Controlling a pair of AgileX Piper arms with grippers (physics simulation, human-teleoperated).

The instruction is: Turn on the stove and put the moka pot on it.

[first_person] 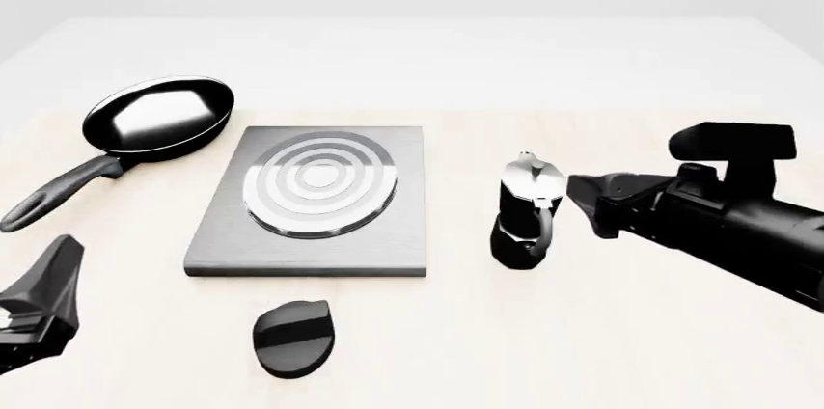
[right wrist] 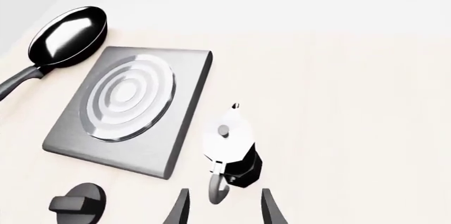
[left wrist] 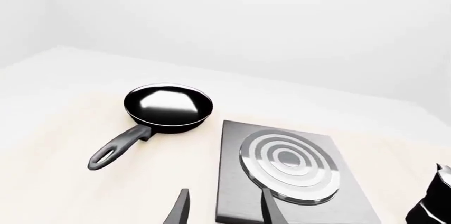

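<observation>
My right gripper hangs just beside the upright moka pot; the stove sits bare; my left gripper rests apart.

Black moka pot stands upright just right of stove.

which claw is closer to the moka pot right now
Right. The right claw sits open just beside the moka pot, fingers still short of its handle. The left claw is far off, past the stove, by the near left table edge.
</observation>
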